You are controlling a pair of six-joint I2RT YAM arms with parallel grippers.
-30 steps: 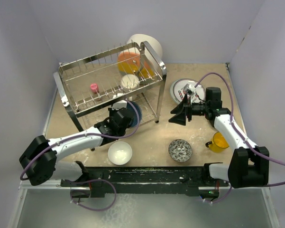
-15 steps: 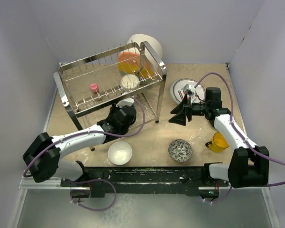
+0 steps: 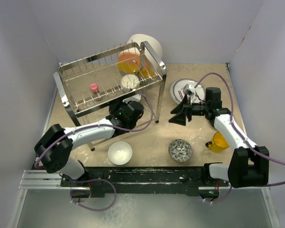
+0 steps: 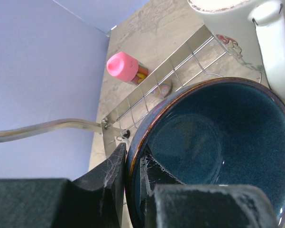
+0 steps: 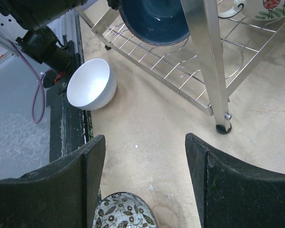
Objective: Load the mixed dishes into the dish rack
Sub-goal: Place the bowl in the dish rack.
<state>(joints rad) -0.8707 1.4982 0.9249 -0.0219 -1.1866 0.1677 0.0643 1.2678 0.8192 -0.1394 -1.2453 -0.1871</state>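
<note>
Two-tier chrome wire dish rack [image 3: 109,80]: left pincer [image 4: 133,183] is in at its lower tier, right pincer [image 5: 144,185] faces its front leg from a little way back. Left pincer is clamped on the rim of the dark blue glazed bowl [image 4: 213,152], one finger inside, one outside; bowl is tilted at the lower wire shelf. Right pincer is wide open and holds nothing. Plain white bowl [image 5: 91,84] on the table ahead-left of it; small grey-patterned bowl [image 5: 123,211] just beneath its fingers

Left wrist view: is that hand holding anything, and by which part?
The left hand grips the dark blue bowl by its rim. The right hand is open and holds nothing.
</note>
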